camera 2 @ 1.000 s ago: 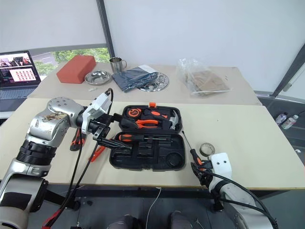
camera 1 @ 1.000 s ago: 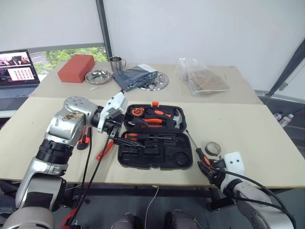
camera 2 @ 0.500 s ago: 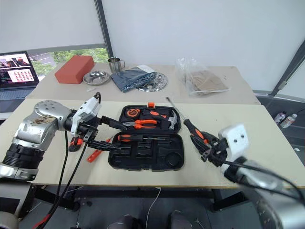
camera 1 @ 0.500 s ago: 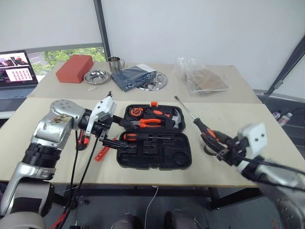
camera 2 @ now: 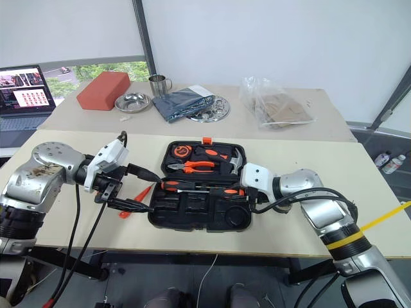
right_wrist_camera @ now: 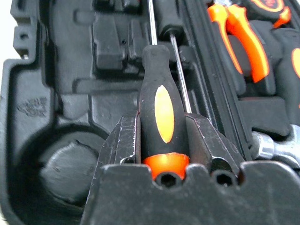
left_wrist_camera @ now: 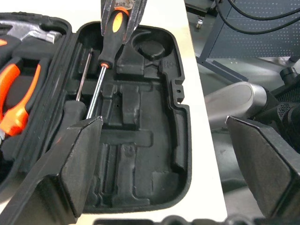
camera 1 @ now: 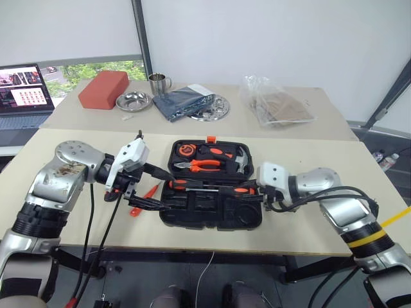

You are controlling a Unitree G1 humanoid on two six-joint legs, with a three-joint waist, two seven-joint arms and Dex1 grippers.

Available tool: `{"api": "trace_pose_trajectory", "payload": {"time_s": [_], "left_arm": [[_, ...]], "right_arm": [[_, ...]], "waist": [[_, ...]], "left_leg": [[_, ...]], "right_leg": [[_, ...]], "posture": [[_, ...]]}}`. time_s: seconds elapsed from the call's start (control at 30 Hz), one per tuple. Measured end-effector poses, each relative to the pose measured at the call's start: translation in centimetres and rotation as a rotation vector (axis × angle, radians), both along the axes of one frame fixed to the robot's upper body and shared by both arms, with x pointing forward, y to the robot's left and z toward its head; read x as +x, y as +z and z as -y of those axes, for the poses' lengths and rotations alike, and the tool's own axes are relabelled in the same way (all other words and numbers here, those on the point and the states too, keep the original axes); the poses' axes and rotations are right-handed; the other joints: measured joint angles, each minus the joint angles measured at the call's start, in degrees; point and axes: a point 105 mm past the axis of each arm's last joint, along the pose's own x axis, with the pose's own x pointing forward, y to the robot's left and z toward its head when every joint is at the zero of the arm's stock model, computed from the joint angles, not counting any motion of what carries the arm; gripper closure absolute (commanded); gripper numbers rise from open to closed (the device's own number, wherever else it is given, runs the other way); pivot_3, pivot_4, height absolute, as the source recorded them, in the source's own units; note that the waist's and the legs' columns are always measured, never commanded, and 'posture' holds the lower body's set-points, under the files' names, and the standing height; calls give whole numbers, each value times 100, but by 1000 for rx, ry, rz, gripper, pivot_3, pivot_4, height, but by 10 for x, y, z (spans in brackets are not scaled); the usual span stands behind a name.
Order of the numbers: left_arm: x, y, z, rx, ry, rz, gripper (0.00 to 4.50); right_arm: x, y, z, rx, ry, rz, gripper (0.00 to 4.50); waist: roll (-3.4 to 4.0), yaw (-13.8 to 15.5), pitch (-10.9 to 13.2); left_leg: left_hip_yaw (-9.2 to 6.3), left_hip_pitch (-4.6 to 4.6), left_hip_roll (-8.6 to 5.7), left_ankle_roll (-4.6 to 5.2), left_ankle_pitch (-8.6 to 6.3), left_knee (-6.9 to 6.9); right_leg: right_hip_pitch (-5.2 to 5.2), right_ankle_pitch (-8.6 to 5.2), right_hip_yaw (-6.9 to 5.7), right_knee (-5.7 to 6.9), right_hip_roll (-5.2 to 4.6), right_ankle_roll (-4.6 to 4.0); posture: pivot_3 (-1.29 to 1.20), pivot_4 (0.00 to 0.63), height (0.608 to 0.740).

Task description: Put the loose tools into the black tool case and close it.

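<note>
Lying open on the pale beige worktop point(camera 1: 321, 212): the black moulded plastic hinged tool case point(camera 1: 212, 215), lid half at twelve o'clock with orange-handled pliers point(camera 1: 204, 164) and a steel-headed hammer point(camera 1: 241, 160) already seated.

Hovering over the moulded tray half, at its three o'clock end: the right gripper point(right_wrist_camera: 164, 140), fingers clamping the butt of a black screwdriver with orange handle inlays point(camera 2: 215, 188). Long axis running roughly three to nine o'clock across the tray, handle at three, blade tip pointing to nine, nearly parallel to a second black-and-orange screwdriver point(camera 1: 192, 184) already lying in its slot just beside the hinge.

Step in hand, by the look of it: seating this screwdriver. Next move probably calling for lining the shaft up over the free long groove, lowering flat, then releasing.

Waiting at nine o'clock of the case: the left gripper point(camera 1: 146, 187), fingers spread wide, holding nothing.

Resting on the worktop near that gripper: a slim all-orange tester screwdriver point(camera 1: 144, 198), not yet packed.
</note>
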Motion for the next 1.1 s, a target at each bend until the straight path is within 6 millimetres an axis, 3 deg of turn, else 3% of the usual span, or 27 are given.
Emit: {"api": "trace_pose_trajectory", "payload": {"time_s": [0.03, 0.1, 0.33, 0.47, 0.5, 0.67, 0.87, 1.1], "left_arm": [[0, 0, 0, -1, 7, 3, 0], [0, 1, 2, -3, 14, 12, 0], [0, 4, 4, -23, 21, 16, 0], [0, 4, 4, -25, 27, 16, 0], [0, 4, 4, -26, 27, 16, 0], [2, 2, 2, -29, 37, 9, 0], [3, 1, 2, -23, 39, 8, 0], [2, -4, 1, -20, 53, 1, 0]], "right_arm": [[1, -1, -1, -2, 4, 5, 3534], [3, -3, -3, 0, 15, 6, 2508], [7, 3, -14, 64, 1, -16, 215], [6, 16, -26, 162, -17, -48, 215], [5, 18, -29, 175, -13, -52, 754], [3, 16, -39, 197, -4, -73, 2352], [7, -6, -50, 169, -40, -131, 4382], [12, -9, -55, 106, -36, -93, 4455]], "waist": [[0, -8, 0], [0, -22, 0], [1, -28, 0], [2, -31, 1], [2, -30, 1], [3, -28, 1], [4, -36, 2], [6, -43, 0]], "left_leg": [[0, 1, 0, 0, 0, 1], [0, 6, 1, -1, 0, 2], [1, 9, 4, -1, 0, 2], [2, 8, 4, -2, 0, 2], [2, 8, 4, -2, 0, 1], [2, 7, 3, -2, 0, 2], [5, 7, 3, -3, 0, 1], [7, 24, 4, -4, 0, 0]], "right_leg": [[0, 0, 1, 2, 0, 0], [2, -1, 2, 7, 0, 2], [2, 4, 3, 12, 1, -8], [2, 10, 2, 12, 2, -18], [2, 11, 2, 11, 1, -20], [2, 10, 1, 10, 1, -19], [0, 11, 1, 12, 1, -21], [11, 8, 5, 14, 1, -16]], "posture": [[0, 150, 736], [0, 150, 736], [0, 150, 736], [0, 150, 736], [0, 150, 736], [0, 150, 736], [0, 150, 736], [0, 150, 736]]}}
